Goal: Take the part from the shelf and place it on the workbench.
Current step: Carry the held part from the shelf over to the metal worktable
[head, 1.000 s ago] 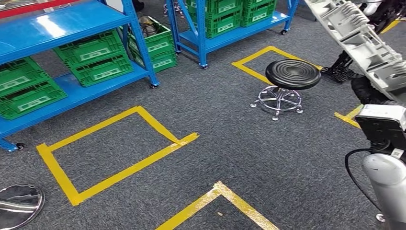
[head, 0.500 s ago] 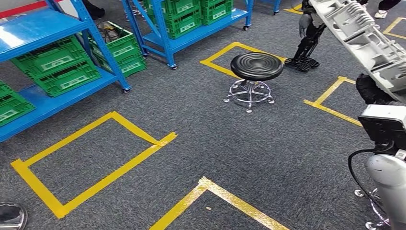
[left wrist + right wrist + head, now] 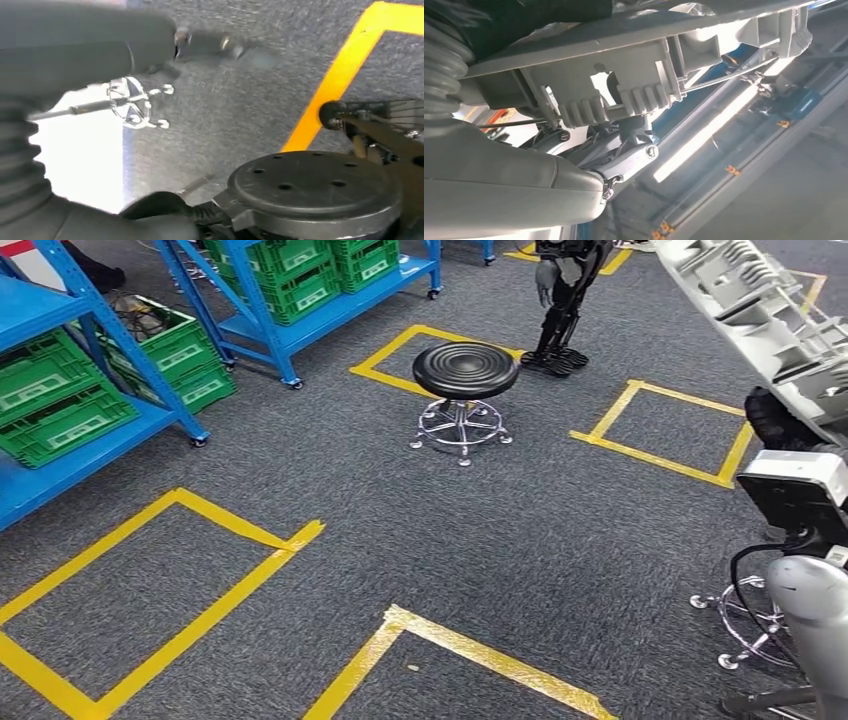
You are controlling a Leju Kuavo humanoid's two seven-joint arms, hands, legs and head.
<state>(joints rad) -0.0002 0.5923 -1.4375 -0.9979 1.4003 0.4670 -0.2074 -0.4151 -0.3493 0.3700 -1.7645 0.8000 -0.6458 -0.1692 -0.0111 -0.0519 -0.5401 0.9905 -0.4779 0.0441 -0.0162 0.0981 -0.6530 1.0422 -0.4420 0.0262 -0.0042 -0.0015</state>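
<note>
Part (image 3: pixel 765 325) held aloft by right hand (image 3: pixel 778 422), left hand (image 3: pixel 75 45) apparently empty

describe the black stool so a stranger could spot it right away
Start from the blue shelving with green crates at the back. On the grey carpet in front stands the stool, touching a yellow tape square. It has a round black ridged seat on a chrome castor base.

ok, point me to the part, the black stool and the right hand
part (image 3: pixel 760 320), head view, ribbed grey face near its middle
black stool (image 3: pixel 465 370), head view, centre of the round seat
right hand (image 3: pixel 780 425), head view, dark fingers under the part
</note>
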